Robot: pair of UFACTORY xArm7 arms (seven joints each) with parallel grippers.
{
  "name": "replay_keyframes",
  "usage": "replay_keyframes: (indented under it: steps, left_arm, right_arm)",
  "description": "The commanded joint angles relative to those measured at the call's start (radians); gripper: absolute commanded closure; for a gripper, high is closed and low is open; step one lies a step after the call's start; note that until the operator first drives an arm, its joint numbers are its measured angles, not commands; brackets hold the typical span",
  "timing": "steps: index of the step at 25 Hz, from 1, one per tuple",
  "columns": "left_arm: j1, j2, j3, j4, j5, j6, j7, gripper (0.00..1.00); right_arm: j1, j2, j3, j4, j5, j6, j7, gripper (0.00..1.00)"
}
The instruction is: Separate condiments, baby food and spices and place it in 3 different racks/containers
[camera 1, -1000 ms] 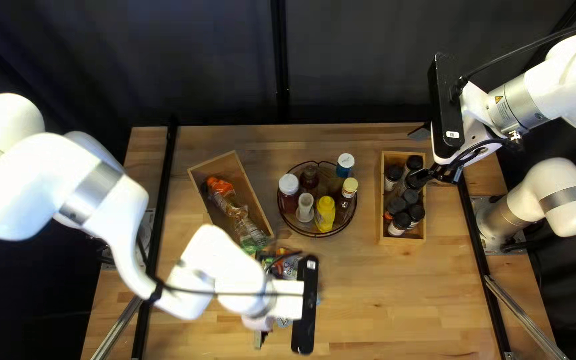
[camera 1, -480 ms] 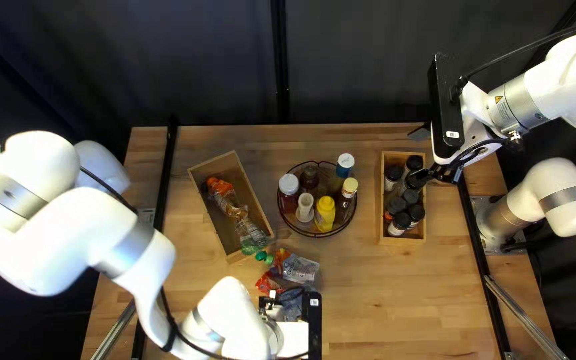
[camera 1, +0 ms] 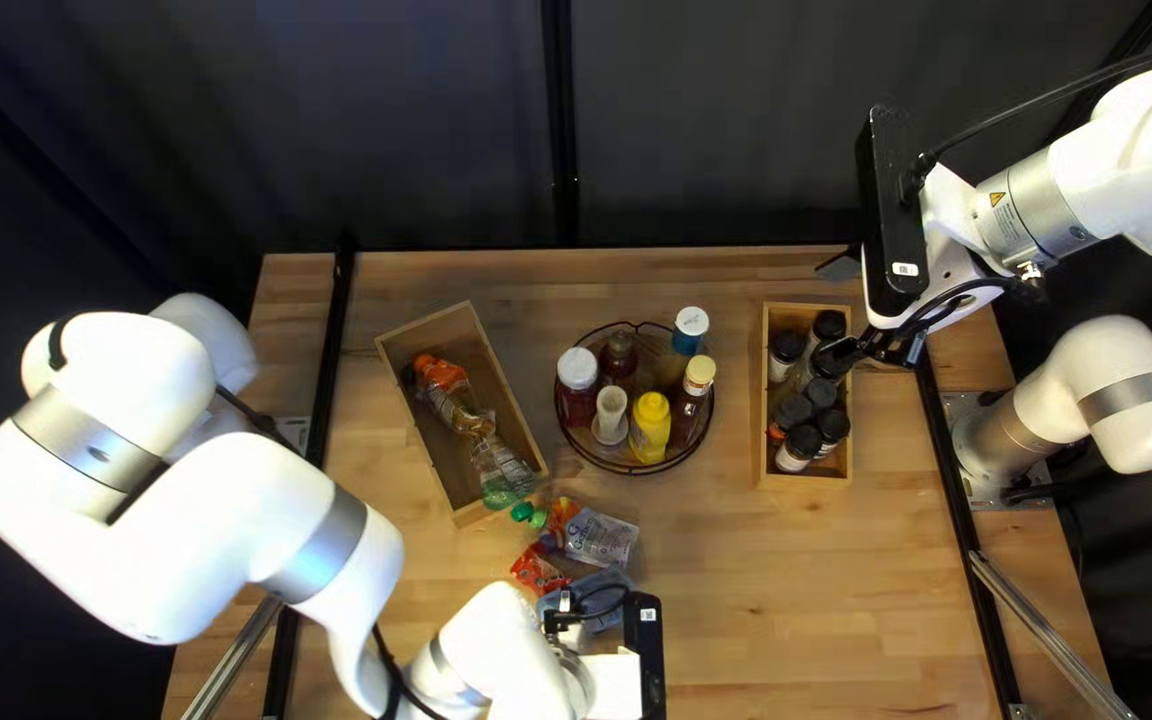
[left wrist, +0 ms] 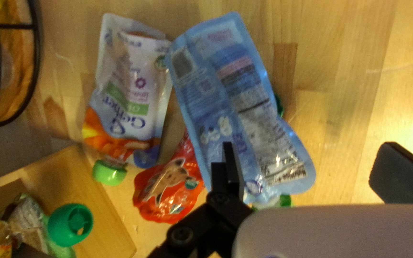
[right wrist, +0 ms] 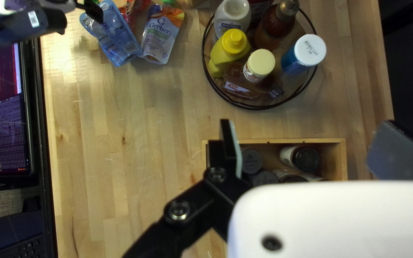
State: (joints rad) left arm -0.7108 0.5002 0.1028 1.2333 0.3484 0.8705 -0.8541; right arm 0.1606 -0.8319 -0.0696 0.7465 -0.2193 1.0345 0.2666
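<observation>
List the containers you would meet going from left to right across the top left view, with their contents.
Slanted wooden box with pouches → round wire basket with bottles → upright-set wooden box with dark-capped jars.

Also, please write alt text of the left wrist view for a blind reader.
The open left gripper hangs partly over blue pouch packaging; a red pouch and a white-and-orange pouch lie beside it. A wooden box and a wire rack are partly visible.
</observation>
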Motion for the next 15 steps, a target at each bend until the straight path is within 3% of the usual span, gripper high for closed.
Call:
replay_keyframes:
  steps: [1, 7, 15]
  left_arm:
    - [0.000, 0.002, 0.004, -0.010, 0.001, 0.001, -0.011, 1.00]
    - [-0.010, -0.020, 0.006, -0.008, 0.000, 0.047, -0.023, 1.00]
    - [-0.016, -0.151, 0.016, 0.009, -0.005, 0.231, -0.006, 1.00]
  right_arm:
    - [0.000, 0.000, 0.000, 0.000, 0.000, 0.000, 0.000, 0.00]
    - [0.000, 0.000, 0.000, 0.000, 0.000, 0.000, 0.000, 0.00]
    - [0.000, 0.000, 0.000, 0.000, 0.000, 0.000, 0.000, 0.00]
